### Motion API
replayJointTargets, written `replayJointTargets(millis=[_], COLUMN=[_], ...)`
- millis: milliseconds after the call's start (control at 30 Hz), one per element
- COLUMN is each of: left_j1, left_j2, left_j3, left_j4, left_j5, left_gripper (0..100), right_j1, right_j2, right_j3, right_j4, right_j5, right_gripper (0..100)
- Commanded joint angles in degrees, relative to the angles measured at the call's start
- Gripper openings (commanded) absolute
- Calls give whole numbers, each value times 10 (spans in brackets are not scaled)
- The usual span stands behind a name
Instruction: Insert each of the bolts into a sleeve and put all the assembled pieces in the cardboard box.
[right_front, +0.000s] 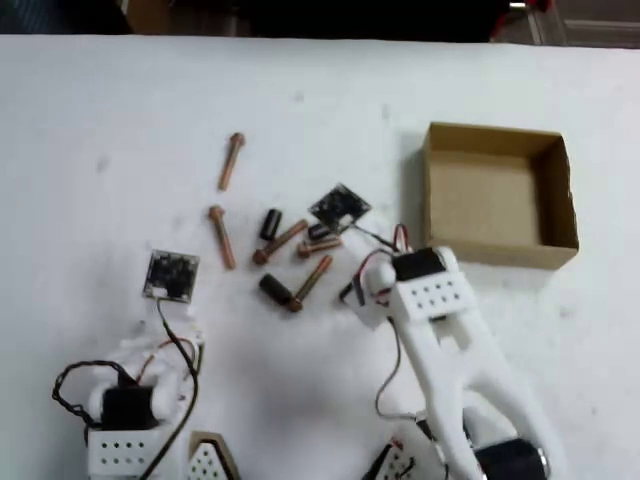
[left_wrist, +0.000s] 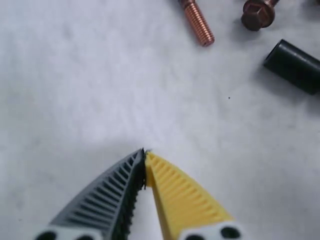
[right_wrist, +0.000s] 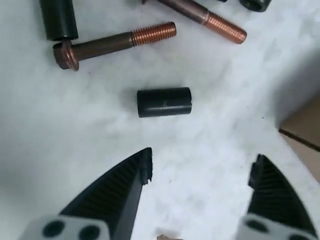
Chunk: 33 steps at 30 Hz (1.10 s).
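Several copper bolts (right_front: 221, 236) and black sleeves (right_front: 274, 288) lie scattered mid-table, left of the open cardboard box (right_front: 500, 195). My right gripper (right_wrist: 202, 167) is open just above the table, and a short black sleeve (right_wrist: 164, 102) lies a little ahead of its black fingertips, untouched. Beyond that sleeve a bolt (right_wrist: 114, 44) rests with its head against another sleeve (right_wrist: 59, 19). My left gripper (left_wrist: 145, 155) is shut on nothing, its grey and yellow tips pressed together over bare table. Past it lie a bolt's threaded end (left_wrist: 197, 22), a bolt head (left_wrist: 257, 12) and a sleeve (left_wrist: 292, 65).
The right arm's white body (right_front: 450, 330) stretches from the front edge toward the parts, close to the box's near left corner (right_wrist: 300, 135). The left arm's base and cables (right_front: 120, 400) sit at the front left. The table's far edge (right_front: 300, 40) borders a dark background.
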Motion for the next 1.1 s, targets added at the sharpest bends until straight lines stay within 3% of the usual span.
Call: replayJointTargets(millis=[0,233,467,900,1067], left_j1=[0,0,0,0,0], left_j2=[-4,-4,-4,-4,-4], left_j3=[-2,-2,-2,-2,-2], left_j4=[3,3,3,3,3], left_j5=[5,5,5,5,5], left_gripper=[20,20,20,20,20], right_j1=[-3,-6,-29,-53,-102], right_j2=[46,97,129,102,102], right_j3=[-49,-53,-53,-57,-54], right_j4=[-29,-102,-117,-76,-52], right_j5=[69,145,148,-31,-84], right_gripper=[382,386,386,385,385])
